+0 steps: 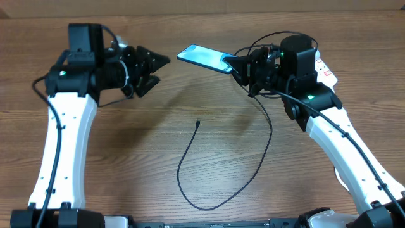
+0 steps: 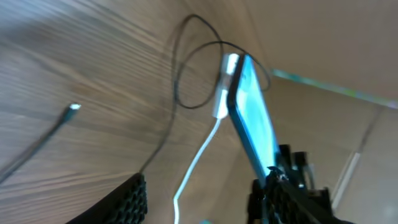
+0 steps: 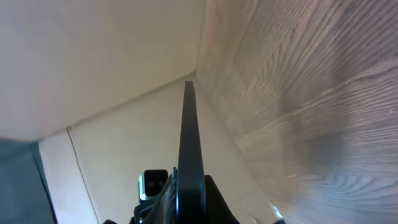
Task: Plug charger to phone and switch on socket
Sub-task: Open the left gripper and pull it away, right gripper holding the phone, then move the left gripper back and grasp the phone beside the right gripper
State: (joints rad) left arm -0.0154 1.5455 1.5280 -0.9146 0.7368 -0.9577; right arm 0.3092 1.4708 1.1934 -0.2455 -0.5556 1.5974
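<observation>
Pinching the phone point(image 1: 201, 57) by one end in the right fingers point(image 1: 233, 64), above the surface point(image 1: 126, 164), apparently presenting its free end to the spread, empty left fingers point(image 1: 159, 71); charger point(image 1: 197, 125) loose below.

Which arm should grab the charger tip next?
Right, once it has passed the phone to the left. The left gripper is open and empty; the right gripper holds the phone. The charger lies loose, tip between the arms.

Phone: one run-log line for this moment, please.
right hand: holds phone, raised | left hand: open, empty | charger: on table, unplugged
</observation>
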